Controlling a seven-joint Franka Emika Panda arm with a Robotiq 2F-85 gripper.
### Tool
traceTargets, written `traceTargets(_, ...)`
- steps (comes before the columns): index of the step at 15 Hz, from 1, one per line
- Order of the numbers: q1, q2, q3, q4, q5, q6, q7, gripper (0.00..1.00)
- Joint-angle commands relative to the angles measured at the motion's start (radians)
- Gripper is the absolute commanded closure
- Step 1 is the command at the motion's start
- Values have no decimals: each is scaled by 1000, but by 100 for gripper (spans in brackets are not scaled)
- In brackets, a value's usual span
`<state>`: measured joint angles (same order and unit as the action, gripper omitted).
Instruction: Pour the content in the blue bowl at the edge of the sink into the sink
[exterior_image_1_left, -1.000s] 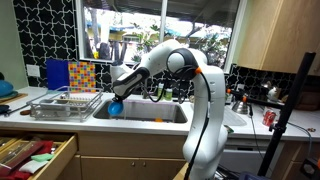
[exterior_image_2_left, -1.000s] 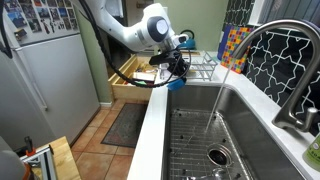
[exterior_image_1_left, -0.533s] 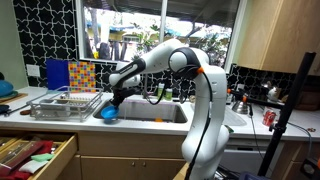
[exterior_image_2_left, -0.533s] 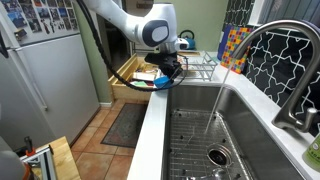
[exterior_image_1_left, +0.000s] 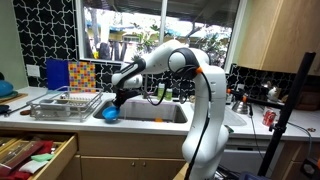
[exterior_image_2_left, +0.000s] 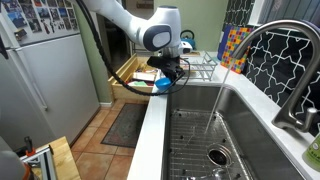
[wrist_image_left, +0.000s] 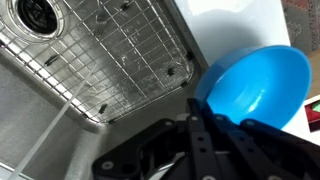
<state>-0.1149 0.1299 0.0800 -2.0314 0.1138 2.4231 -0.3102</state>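
Observation:
The blue bowl (exterior_image_1_left: 107, 114) is held at the left corner of the sink (exterior_image_1_left: 150, 112), just above the counter edge by the basin. It also shows in an exterior view (exterior_image_2_left: 162, 85) and in the wrist view (wrist_image_left: 258, 84), where it looks empty. My gripper (exterior_image_1_left: 113, 103) reaches down onto the bowl's rim and is shut on it; it also shows in an exterior view (exterior_image_2_left: 169, 74). In the wrist view the black fingers (wrist_image_left: 212, 122) clamp the bowl's near rim. The sink basin (wrist_image_left: 40, 110) with its wire grid (wrist_image_left: 120, 50) lies beside the bowl.
A wire dish rack (exterior_image_1_left: 64, 103) and a colourful board (exterior_image_1_left: 82, 74) stand beside the sink. A drawer (exterior_image_1_left: 35, 155) is open below the counter. The tall faucet (exterior_image_2_left: 268, 45) arches over the basin. A red can (exterior_image_1_left: 268, 118) stands on the far counter.
The gripper has carried the bowl from a tilted pose over the basin down and out to the counter edge. Over the last half second the gripper has moved a little.

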Motion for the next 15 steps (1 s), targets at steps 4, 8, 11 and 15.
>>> traceTargets(4,19,20,-11,-37,169,41,-106,99)
traceTargets(8,20,47,-8,-33,189,39,-101,98)
traceTargets(11,21,60,-9,-29,180,29,-88,77)
traceTargets(15,22,44,-12,-36,167,27,-76,49)
